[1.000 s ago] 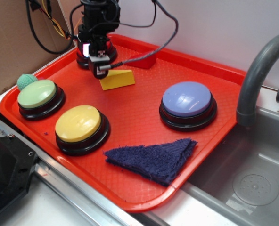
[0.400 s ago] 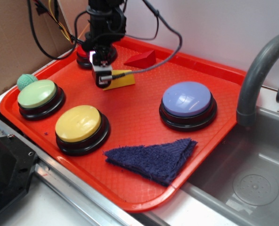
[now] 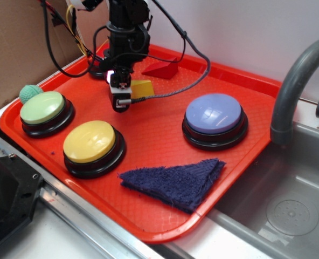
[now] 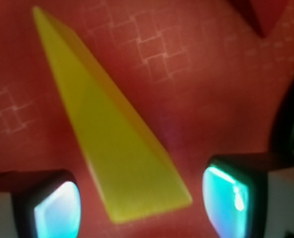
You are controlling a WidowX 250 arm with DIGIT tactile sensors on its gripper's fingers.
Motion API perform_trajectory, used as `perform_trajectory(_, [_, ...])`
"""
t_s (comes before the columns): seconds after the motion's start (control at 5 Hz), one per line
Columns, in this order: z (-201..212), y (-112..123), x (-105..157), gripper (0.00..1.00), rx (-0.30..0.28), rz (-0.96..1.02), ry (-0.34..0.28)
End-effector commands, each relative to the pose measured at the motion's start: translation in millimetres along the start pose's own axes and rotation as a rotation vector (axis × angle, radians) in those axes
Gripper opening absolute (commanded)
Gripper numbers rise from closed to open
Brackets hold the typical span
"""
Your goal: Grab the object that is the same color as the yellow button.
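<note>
The object, a small yellow wedge, lies on the red tray toward the back, partly hidden by the arm. In the wrist view the yellow wedge fills the middle, its wide end between my two lit fingertips. My gripper is open and low over the wedge, with a gap on each side of it. The yellow button sits on its black base at the tray's front left, apart from the gripper.
A red wedge lies behind the yellow one. A pale green button and teal ball are at left, a lavender button at right, a blue cloth in front. A sink and grey faucet stand to the right.
My gripper has come forward and down from the tray's back, now straddling the yellow wedge's near end. The wedge itself has hardly moved.
</note>
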State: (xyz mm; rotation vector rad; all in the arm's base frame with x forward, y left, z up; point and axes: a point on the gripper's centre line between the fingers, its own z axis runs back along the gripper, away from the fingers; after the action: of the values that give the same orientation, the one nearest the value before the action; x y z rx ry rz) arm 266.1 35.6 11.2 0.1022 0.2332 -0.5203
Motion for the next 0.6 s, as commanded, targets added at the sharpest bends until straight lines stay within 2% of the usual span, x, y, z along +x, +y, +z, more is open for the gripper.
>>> perform_trajectory(0.0, [3, 7, 14, 0.00, -0.015, -0.028, -0.067])
perform_trajectory(0.2, [2, 11, 13, 0.00, 0.003, 0.001, -0.055])
perform_trajectory(0.4, [19, 16, 4, 0.00, -0.026, 0.077, -0.105])
